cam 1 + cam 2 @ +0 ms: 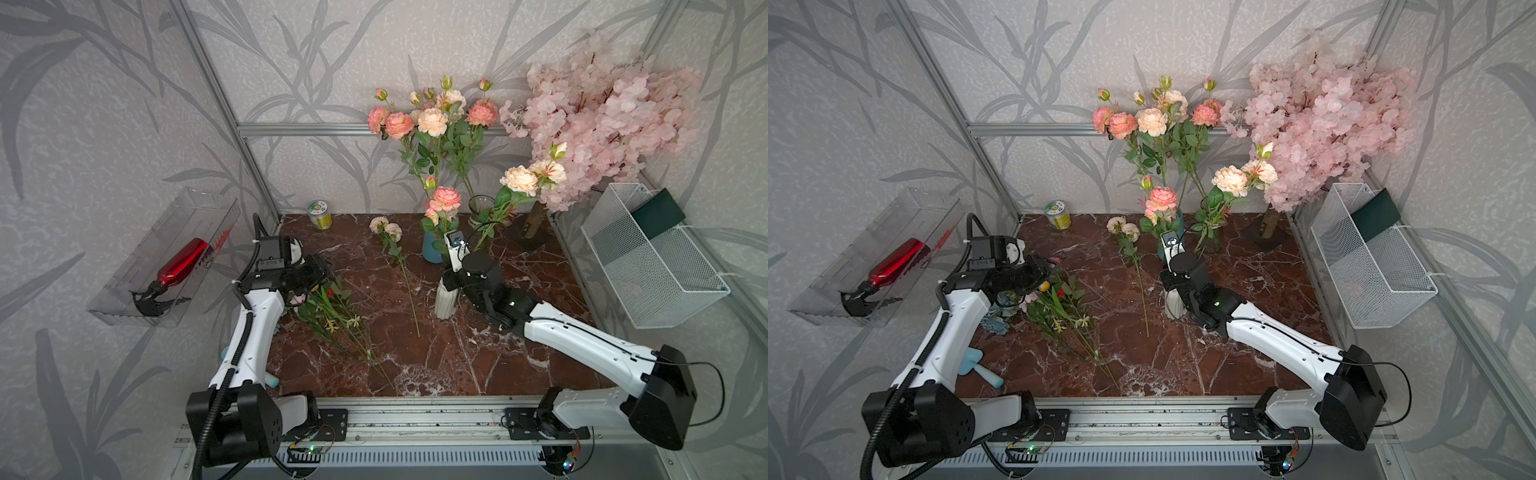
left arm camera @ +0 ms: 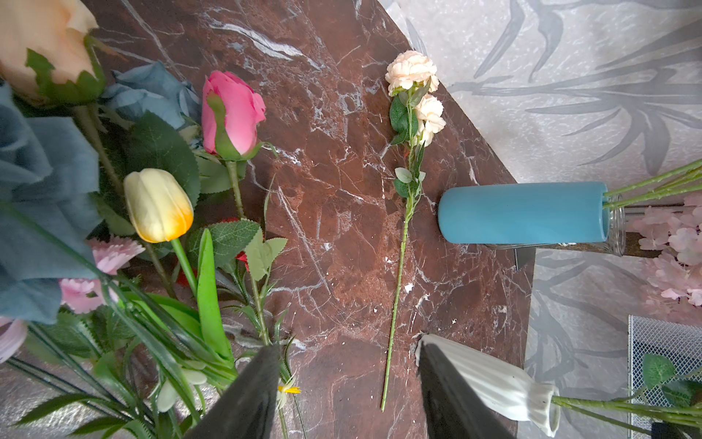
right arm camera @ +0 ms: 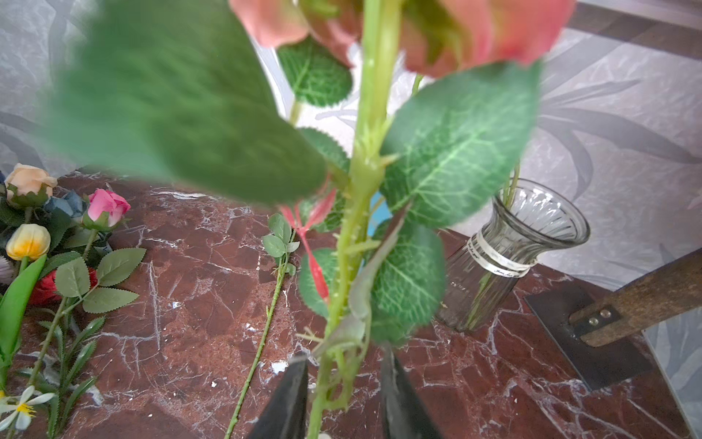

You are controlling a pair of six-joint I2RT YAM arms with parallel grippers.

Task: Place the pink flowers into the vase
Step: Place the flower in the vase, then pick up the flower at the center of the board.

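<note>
One of the pink flowers [image 1: 446, 198] [image 1: 1163, 198] stands upright, a salmon-pink spray. Its thorny green stem [image 3: 364, 171] runs down into the white ribbed vase [image 1: 444, 303] [image 1: 1173, 305] [image 2: 501, 384]. My right gripper [image 3: 343, 357] [image 1: 451, 276] sits just above the vase mouth. Its jaws are open on either side of the stem, with a gap showing on one side. A pale peach spray [image 1: 386, 227] [image 2: 412, 76] lies flat on the table left of the vase. My left gripper [image 2: 347, 346] [image 1: 316, 270] hovers open and empty beside a pile of mixed flowers.
A blue vase [image 1: 430, 251] with tall pink sprays and a glass vase [image 1: 481, 208] with a tall pink spray stand behind the white one. A blossom tree [image 1: 602, 112] fills the back right. The mixed flower pile [image 1: 332, 311] lies left, a small jar [image 1: 320, 214] stands at the back, and a wire basket [image 1: 656, 257] hangs right.
</note>
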